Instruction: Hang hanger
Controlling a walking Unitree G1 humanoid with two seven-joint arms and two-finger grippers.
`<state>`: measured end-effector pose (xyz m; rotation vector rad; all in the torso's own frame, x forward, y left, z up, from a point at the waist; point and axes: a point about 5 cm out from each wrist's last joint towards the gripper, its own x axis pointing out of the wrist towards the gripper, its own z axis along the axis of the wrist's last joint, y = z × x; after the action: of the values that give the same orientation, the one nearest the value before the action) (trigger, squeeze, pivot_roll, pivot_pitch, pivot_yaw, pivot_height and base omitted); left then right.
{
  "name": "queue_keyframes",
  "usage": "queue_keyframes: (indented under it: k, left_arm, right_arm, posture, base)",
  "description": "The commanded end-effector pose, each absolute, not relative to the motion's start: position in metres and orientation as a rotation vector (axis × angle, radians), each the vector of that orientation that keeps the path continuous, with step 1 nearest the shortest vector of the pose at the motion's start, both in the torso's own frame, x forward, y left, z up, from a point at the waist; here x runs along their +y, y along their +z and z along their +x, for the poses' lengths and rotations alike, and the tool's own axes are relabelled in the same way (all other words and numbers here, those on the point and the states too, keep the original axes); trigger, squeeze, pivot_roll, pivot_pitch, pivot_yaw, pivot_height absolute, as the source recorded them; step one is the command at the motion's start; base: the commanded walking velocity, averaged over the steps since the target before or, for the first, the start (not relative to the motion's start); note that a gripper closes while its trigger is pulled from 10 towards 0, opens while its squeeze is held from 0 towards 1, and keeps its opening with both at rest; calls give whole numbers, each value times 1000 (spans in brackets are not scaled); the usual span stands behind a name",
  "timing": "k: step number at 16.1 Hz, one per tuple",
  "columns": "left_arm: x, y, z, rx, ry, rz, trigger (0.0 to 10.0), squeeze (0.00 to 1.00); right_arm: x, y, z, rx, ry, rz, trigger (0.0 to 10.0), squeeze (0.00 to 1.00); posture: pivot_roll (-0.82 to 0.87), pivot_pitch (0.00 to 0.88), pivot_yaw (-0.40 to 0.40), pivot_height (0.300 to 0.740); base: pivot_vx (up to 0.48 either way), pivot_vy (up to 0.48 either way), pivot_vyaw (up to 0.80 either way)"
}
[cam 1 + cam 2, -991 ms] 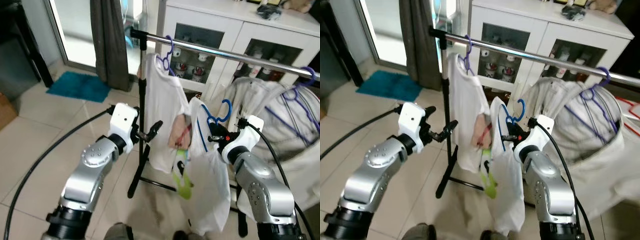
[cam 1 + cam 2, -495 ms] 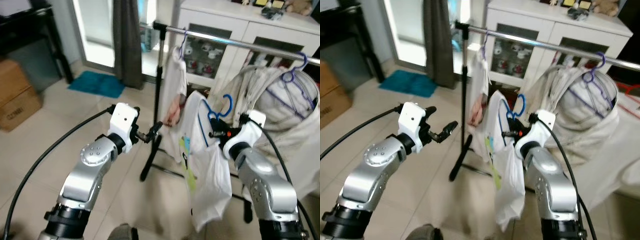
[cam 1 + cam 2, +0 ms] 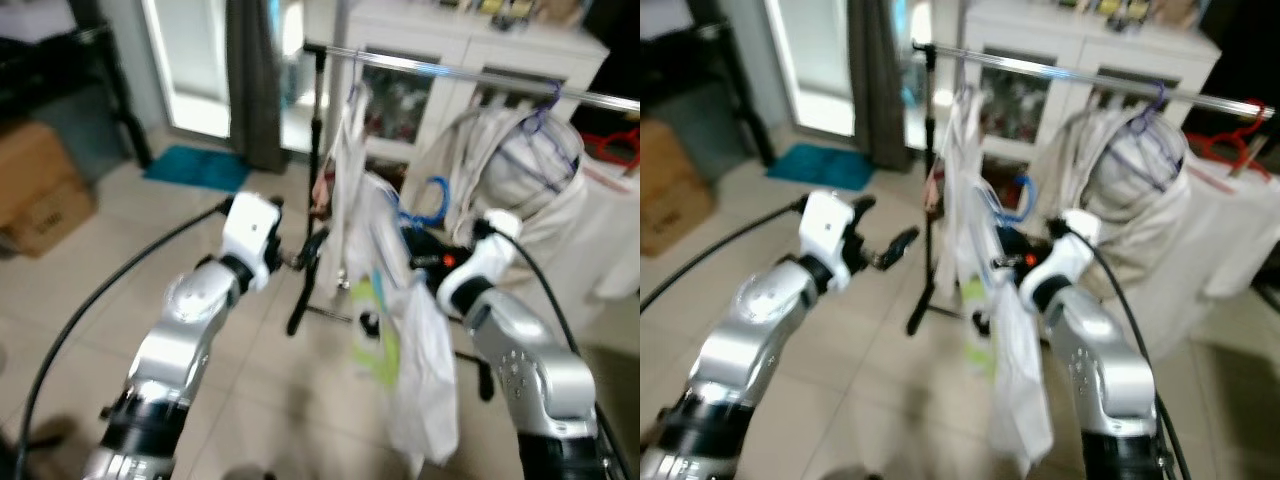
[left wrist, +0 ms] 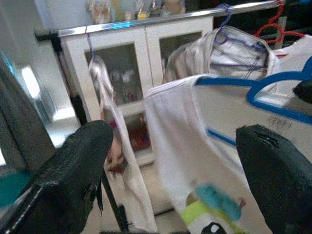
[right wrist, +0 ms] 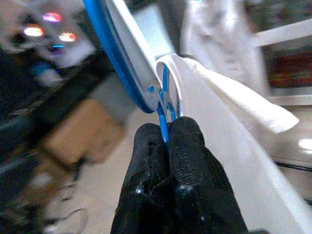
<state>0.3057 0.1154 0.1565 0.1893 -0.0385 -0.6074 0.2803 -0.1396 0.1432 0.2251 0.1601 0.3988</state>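
Fingers of the right gripper (image 5: pixel 165 134) are pinching the blue hanger (image 5: pixel 117 53) tight; the left gripper (image 4: pixel 170 146) is gaping, holding nothing.

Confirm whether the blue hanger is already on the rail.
No: the right gripper holds the blue hanger below the rail.

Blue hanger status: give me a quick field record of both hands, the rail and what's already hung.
right hand: shut on the blue hanger, white shirt draped on it
hanger hook: below the rail, not yet on it
left hand: open, holding nothing, facing the shirt
rail: chrome, horizontal, on a black stand
already hung: white garment near the stand, pale garment on a purple hanger
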Motion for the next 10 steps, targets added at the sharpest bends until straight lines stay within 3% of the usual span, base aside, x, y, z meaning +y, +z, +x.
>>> queue_keyframes:
  k: [1,2,3,5,8,9,10]
  left_arm:
    - [113,155,312,-26,-618,224,10000,1000]
    - [108,155,316,-22,-635,224,10000,1000]
    - [104,157,320,-31,-641,222,10000,533]
    - [101,156,328,-44,-612,258,10000,0]
    - [98,158,338,-83,-556,286,10000,0]
    - [97,160,340,-97,-553,290,8588,0]
    - [97,161,343,-109,-546,293,3137,0]
  right_arm:
    - [-133,157,279,96,477,228,0,0]
    - [-128,160,277,82,539,242,0,0]
    - [-123,164,277,73,581,243,0,0]
    - [-119,170,279,56,629,242,0,0]
    - [-116,178,276,19,701,306,0,0]
    - [-116,179,272,13,725,327,0,0]
    - [-116,178,269,15,743,334,0,0]
  posture:
    - [-46,0,-64,740]
    - [-54,0,-65,740]
    - [-60,0,-61,740]
    - [-68,0,-48,740]
    - [-61,0,-62,740]
    - [-61,0,-62,740]
    - [-58,0,-65,740]
  base:
    - [0,0,0]
    - [0,0,0]
    - [0,0,0]
    - [0,0,0]
    - [0,0,0]
    - [0,0,0]
    - [0,0,0]
